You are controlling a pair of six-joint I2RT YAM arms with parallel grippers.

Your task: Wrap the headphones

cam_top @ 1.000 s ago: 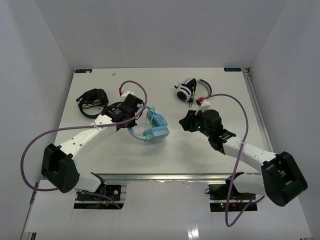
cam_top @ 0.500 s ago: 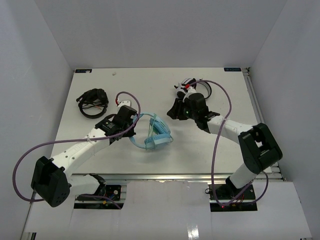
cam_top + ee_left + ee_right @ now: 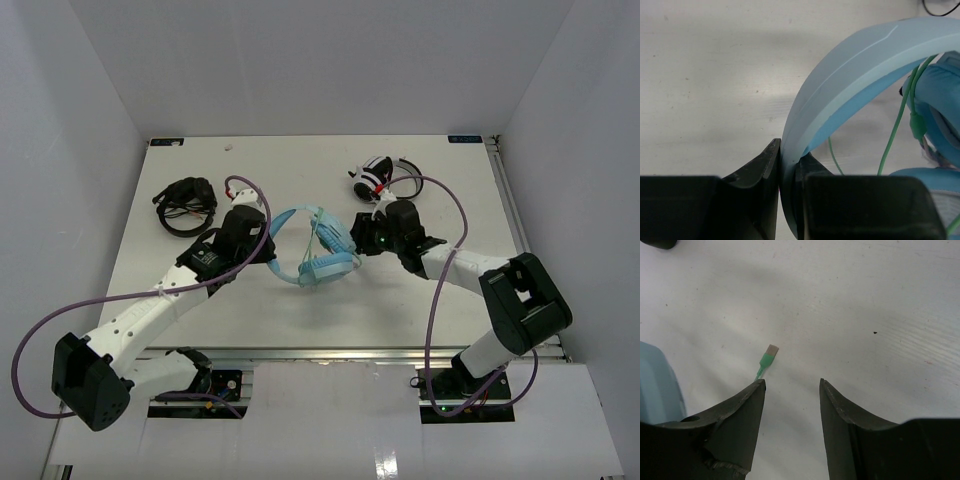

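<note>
The wrap looks barely begun. The headphones (image 3: 318,262) sit at the middle of the tabletop (image 3: 330,160), lifted on edge with the headband arched up. The left end effector (image 3: 790,156) is clamped on the headband's edge, on the side away from the ear cups. The pale green cable (image 3: 897,125) hangs in loose strands across the opening between band and cups. No tidy turns show around the band, so most of the winding seems left to do.

The cable's plug (image 3: 766,359) sticks out free in the air just right of the ear cups. The right end effector (image 3: 791,382) hovers there with its jaws apart and nothing between them. The plug sits just past the tip of one finger, not in the gap, so catching the loose end appears to be the step in hand.

The black headphones (image 3: 184,205) lie well to the left of the blue pair and clear of it. The white-and-black headphones (image 3: 374,180) lie close behind the right arm's wrist, where a wide swing could brush them.
</note>
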